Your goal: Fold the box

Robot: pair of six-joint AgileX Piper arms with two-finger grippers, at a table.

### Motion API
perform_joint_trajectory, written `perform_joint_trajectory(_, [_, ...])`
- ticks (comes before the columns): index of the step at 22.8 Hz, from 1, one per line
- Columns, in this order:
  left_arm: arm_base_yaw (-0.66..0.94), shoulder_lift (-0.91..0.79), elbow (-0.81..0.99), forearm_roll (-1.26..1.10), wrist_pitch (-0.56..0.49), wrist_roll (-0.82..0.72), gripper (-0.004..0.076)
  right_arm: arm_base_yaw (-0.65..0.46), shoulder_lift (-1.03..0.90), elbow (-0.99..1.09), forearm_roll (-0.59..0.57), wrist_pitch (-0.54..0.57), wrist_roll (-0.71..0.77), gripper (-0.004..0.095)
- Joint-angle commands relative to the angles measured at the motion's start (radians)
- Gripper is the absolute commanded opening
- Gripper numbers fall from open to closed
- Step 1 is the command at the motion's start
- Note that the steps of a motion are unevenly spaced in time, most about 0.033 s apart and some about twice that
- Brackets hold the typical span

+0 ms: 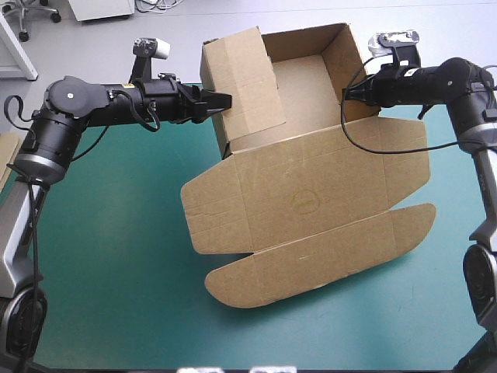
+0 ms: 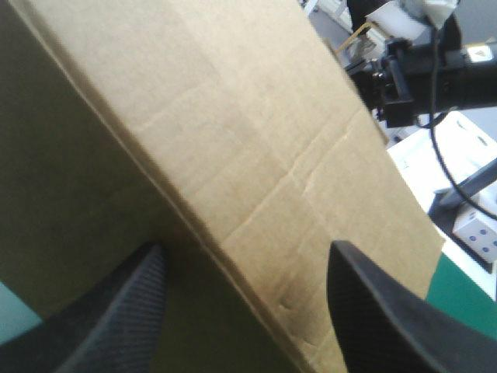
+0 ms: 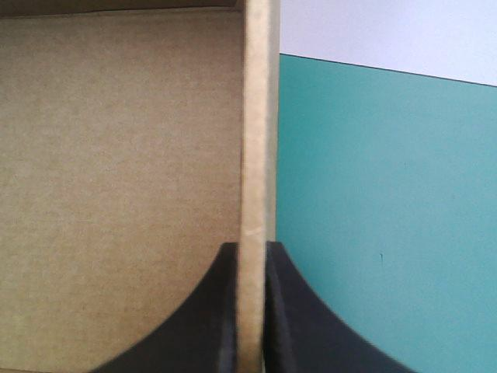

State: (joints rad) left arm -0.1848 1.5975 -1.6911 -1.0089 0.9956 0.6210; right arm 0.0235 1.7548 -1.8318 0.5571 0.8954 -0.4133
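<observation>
"Half done? The brown box [image 1: 307,85] sits mid-surface [image 1: 116,256], toward 12 o'clock."
"Roughly, I'd say. The tray walls stand, but the lid [image 1: 311,186] and its rounded flap [image 1: 311,264] lie flat toward 6."
"Tools?"
"The right tool [image 1: 353,92] pinches the 3 o'clock wall. The left tool [image 1: 221,101], fingers apart and holding nothing, meets the untucked 9 o'clock flap [image 1: 245,78]."
</observation>
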Motion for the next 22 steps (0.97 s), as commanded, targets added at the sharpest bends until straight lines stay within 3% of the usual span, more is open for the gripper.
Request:
perform_joint_trajectory(1, [-0.01, -0.039, -0.039, 0.017, -0.03, -0.051, 0.0442, 0.02, -0.057, -0.037, 0.015, -0.058, 0.066, 0.0])
perform_joint_trajectory(9, [-0.015, -0.004, -0.072, 0.205, -0.045, -0.184, 0.0442, 0.129, -0.055, -0.037, -0.161, -0.083, 0.234, 0.0])
perform_joint_trajectory(14, [-0.054, 0.027, -0.159, 0.423, 0.003, -0.301, 0.0441, 0.17, -0.028, -0.037, -0.213, -0.075, 0.318, 0.0002])
perform_joint_trajectory(16, [-0.077, 0.052, -0.2, 0.535, 0.047, -0.363, 0.0441, 0.202, -0.019, -0.037, -0.286, -0.075, 0.358, 0.0002])
perform_joint_trajectory(22, [-0.09, 0.104, -0.229, 0.668, 0.104, -0.471, 0.0422, 0.24, -0.008, -0.037, -0.352, -0.072, 0.437, 0.0002])
